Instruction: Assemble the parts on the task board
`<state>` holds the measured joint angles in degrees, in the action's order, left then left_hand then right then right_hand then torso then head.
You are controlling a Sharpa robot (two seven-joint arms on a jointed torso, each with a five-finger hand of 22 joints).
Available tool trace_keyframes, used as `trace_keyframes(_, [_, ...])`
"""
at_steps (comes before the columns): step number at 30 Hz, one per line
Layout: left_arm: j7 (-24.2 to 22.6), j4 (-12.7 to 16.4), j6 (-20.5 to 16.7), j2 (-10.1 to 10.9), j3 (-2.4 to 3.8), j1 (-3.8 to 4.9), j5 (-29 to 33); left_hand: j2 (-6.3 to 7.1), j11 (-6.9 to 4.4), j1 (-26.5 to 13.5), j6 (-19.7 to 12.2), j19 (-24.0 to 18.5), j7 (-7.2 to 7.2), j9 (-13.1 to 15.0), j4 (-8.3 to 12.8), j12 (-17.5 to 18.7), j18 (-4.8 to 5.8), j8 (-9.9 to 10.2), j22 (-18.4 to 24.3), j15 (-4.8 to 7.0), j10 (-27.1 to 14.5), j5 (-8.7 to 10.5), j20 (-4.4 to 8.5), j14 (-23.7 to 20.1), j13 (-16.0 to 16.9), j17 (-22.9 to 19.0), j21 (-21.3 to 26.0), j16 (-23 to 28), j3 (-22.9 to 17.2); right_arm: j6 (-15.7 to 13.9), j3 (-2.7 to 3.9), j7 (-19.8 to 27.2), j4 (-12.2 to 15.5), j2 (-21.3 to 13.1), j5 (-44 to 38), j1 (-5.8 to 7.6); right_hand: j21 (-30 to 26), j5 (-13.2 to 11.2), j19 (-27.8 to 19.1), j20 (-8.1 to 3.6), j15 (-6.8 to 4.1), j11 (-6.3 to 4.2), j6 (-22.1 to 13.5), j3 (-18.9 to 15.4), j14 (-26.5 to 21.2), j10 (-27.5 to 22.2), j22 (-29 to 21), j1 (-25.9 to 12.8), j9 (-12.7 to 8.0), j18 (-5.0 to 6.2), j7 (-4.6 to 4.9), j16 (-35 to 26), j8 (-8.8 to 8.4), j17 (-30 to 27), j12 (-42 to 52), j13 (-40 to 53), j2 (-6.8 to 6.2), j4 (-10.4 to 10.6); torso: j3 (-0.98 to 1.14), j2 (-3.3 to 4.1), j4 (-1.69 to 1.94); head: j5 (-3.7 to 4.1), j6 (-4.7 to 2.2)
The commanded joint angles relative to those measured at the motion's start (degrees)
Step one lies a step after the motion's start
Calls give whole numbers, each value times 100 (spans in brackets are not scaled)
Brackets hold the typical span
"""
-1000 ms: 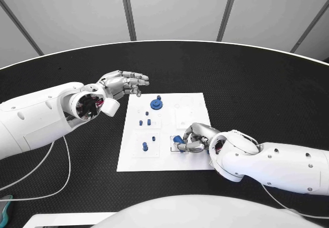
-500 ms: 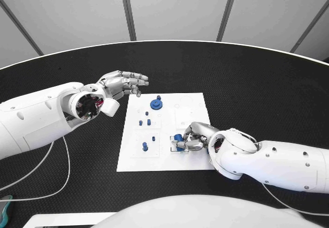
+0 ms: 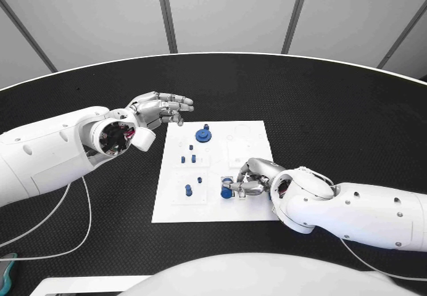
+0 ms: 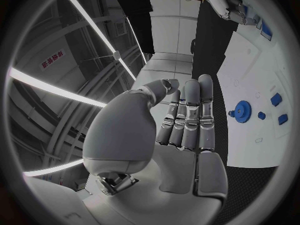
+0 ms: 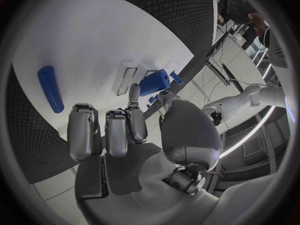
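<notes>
Since a second ago your right hand (image 3: 252, 180) has carried the blue cylinder (image 3: 226, 189) slightly leftward, fingers pinched on it, over the task board (image 3: 253, 132) near its front edge; seating looks imminent. Your left hand (image 3: 160, 108) hovers off the board's far-left corner, fingers apart, holding nothing.

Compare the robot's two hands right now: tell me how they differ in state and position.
The right hand pinches a blue part over the near half of the task board; the left hand holds nothing, its fingers apart.
The right hand hovers above the board's surface; the left hand hovers off the board's far left corner, over the black table.
Both are silver hands on white arms.
</notes>
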<state>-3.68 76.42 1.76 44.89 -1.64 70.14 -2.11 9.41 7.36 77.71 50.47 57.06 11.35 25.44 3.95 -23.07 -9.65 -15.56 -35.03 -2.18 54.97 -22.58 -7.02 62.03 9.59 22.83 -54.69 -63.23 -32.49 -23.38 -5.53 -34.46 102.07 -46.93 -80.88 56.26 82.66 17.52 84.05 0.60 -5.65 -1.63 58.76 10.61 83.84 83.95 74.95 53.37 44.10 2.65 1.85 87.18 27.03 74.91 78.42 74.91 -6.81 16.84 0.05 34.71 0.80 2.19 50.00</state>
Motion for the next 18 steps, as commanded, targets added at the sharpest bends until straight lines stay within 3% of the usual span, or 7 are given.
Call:
trace_keyframes(1, [5, -2, 0, 0, 0, 0, 0, -46, 7, -20, -5, -28, 18, -9, 1, -23, -102, 36, -8, -20, -36, -21, -5, -35, -5, -8, -39, 8, 33, -6, 0, 2, 2, 1, 0, 0, 9, -137, 450, -27, -9, -52, -8, -71, 519, 141, 1242, -84, 24, -117, 7, 1, 18, 1002, -10, 802, 20, 2, -1, 3, 3, 3, 0])
trace_keyframes(7, [12, -7, 5, -4, 0, 0, 0, -46, 7, -20, -5, -28, 18, -9, 1, -23, -102, 36, -8, -20, -36, -21, -5, -35, -5, -8, -39, 8, 33, -41, 0, 9, 12, -5, -1, 0, 18, -408, 452, -27, -10, -53, -13, -215, 520, 147, 1251, -184, 68, -119, 4, 5, 37, 1009, -8, 815, 81, 5, -1, 2, 1, 4, 0])
trace_keyframes(13, [16, -7, 11, -1, 0, 0, 0, -45, 11, -22, -17, -29, 23, -12, -2, -21, -102, 44, -7, -23, -46, -23, -7, -36, -7, -9, -38, 7, 35, -135, -1, 72, 137, -80, -52, 0, 41, -443, 457, -27, -11, -55, -11, -243, 523, 156, 1260, -196, 77, -124, 2, 12, 43, 1021, 11, 828, 105, 2, 4, 1, 1, 17, 0])
trace_keyframes(18, [20, -9, 14, 8, 0, 0, 0, -45, 11, -22, -17, -29, 23, -12, -2, -21, -102, 44, -7, -23, -46, -23, -7, -36, -7, -9, -38, 7, 35, -132, -3, 236, 370, -260, -81, -1, 71, 28, 465, -38, -27, -71, -18, -192, 528, 192, 1277, 306, 116, -130, -16, 27, 51, 1046, 76, 880, 107, -33, 12, 0, -7, 14, 0])
